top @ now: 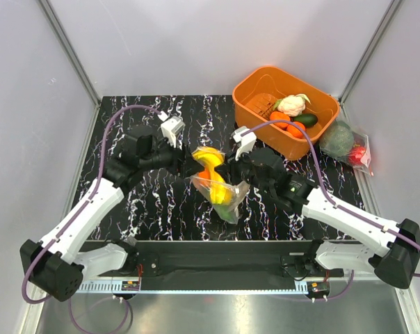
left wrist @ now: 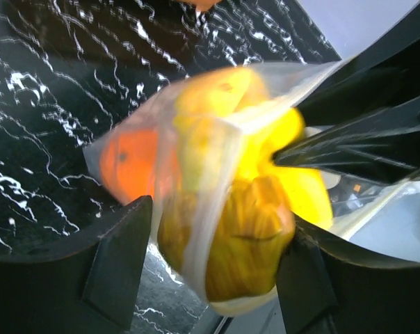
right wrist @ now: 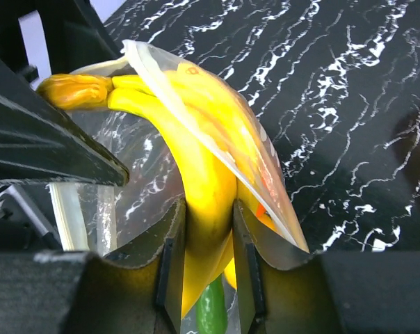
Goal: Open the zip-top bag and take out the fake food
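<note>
The zip-top bag (top: 227,195) is held up over mid-table with its mouth open, and yellow bananas (top: 208,161) of the fake food stick out of it. My right gripper (top: 239,169) is shut on a banana (right wrist: 208,202) at the bag's mouth (right wrist: 147,160). A dark-green vegetable (right wrist: 211,309) shows below the banana. My left gripper (top: 187,162) stands with jaws wide on either side of the bananas' brownish stem end (left wrist: 245,229). The right finger touches it and a slim gap shows at the left finger (left wrist: 119,257). An orange fruit (left wrist: 130,163) sits inside the bag (left wrist: 196,229).
An orange bin (top: 252,94) at the back right holds a white cauliflower (top: 291,104), orange pieces and a green one. An undotted clear bag with a big green ball (top: 337,139) and a red item lies by the right wall.
</note>
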`<state>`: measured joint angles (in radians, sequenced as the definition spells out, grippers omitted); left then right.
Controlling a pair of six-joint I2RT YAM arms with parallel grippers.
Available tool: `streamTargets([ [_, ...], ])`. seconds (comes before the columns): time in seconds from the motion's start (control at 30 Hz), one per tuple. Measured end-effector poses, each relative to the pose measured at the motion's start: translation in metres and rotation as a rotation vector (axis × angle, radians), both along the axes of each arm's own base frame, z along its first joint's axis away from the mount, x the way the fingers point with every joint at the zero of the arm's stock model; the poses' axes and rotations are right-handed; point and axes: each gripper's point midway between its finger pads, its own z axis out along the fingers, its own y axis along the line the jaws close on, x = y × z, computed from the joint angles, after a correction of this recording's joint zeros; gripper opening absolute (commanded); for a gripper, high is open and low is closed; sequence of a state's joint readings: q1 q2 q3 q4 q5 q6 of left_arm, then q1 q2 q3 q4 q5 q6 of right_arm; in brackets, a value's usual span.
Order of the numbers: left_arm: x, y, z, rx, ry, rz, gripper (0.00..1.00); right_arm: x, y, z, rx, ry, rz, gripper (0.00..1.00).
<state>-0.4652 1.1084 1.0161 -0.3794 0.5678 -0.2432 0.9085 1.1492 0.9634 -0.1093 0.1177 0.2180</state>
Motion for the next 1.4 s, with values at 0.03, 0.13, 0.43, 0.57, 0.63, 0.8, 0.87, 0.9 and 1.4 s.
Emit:
streamTargets([
  [0.03,0.0,0.0,0.005,-0.004,-0.011,-0.001,0.72,-0.001,0.002,0.001,0.003,0.0,0.009,0.0],
  [0.13,0.001,-0.001,0.026,-0.024,-0.058,-0.007,0.75,-0.005,0.005,0.003,0.009,0.003,0.034,0.0],
  [0.43,0.012,-0.003,0.027,0.003,-0.066,-0.013,0.74,-0.012,0.01,0.001,0.016,0.016,0.082,0.0],
  [0.57,0.016,-0.005,0.022,0.024,-0.053,-0.017,0.67,-0.013,0.01,-0.002,0.011,0.02,0.08,0.0],
  [0.63,0.016,-0.004,0.022,0.026,-0.052,-0.019,0.63,-0.013,0.01,-0.002,0.01,0.02,0.08,0.0],
  [0.8,0.014,-0.005,0.022,0.021,-0.049,-0.026,0.5,-0.012,0.01,-0.003,0.011,0.019,0.079,0.0],
  [0.87,0.014,-0.005,0.022,0.022,-0.05,-0.026,0.48,-0.012,0.009,-0.005,0.008,0.02,0.079,0.0],
  [0.9,0.014,-0.005,0.022,0.023,-0.049,-0.027,0.48,-0.012,0.009,-0.006,0.007,0.021,0.078,0.0],
  [1.4,0.02,-0.002,0.025,0.006,-0.054,-0.016,0.16,-0.015,0.008,-0.014,-0.016,0.03,0.092,0.0],
])
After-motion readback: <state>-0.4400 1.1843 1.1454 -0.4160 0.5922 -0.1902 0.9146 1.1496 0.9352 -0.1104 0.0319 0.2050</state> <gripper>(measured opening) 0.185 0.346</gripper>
